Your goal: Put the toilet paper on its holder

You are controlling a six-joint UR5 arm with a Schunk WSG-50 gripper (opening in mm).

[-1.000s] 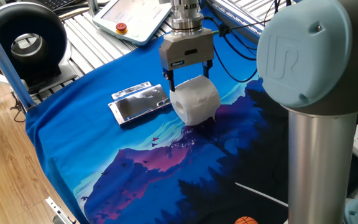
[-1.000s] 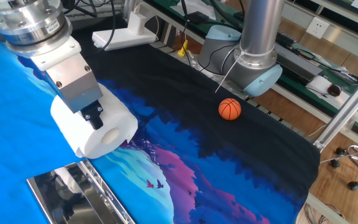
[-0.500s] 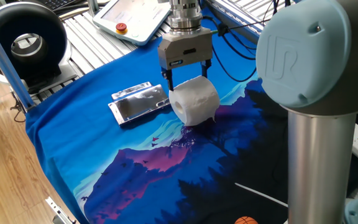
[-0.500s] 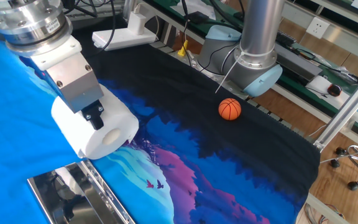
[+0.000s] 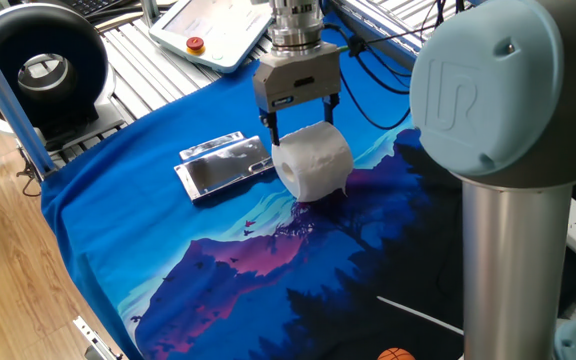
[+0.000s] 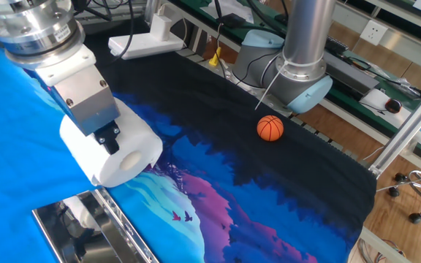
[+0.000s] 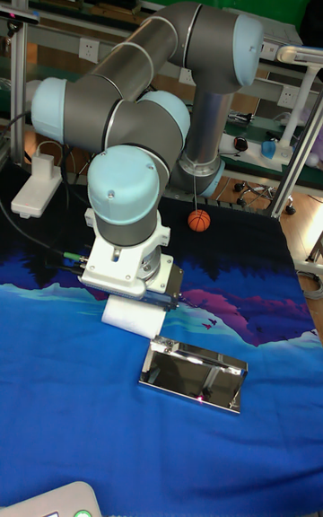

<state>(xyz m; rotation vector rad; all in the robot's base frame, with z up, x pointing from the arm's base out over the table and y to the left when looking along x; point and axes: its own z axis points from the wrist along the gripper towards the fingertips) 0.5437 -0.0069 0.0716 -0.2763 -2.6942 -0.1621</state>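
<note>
The toilet paper [image 5: 313, 160] is a white embossed roll lying crosswise on the blue cloth. A loose sheet hangs from its right side. My gripper [image 5: 305, 122] comes down from above and is shut on the toilet paper, one finger at each end. In the other fixed view a black fingertip [image 6: 110, 139] presses the near end face of the toilet paper [image 6: 126, 157] above its hollow core. The holder [image 5: 225, 165], a shiny silver rectangle, lies flat on the cloth just left of the roll and apart from it. The tall fixed view shows the holder [image 7: 196, 375] in front of the roll [image 7: 126, 315].
A white pendant with a red button [image 5: 213, 30] lies behind the gripper. A small orange ball [image 6: 270, 128] sits on the dark part of the cloth near the arm's base [image 6: 302, 66]. A black round device [image 5: 43, 65] stands at the far left.
The gripper and the roll have shifted a few pixels toward the holder. Nothing else has moved.
</note>
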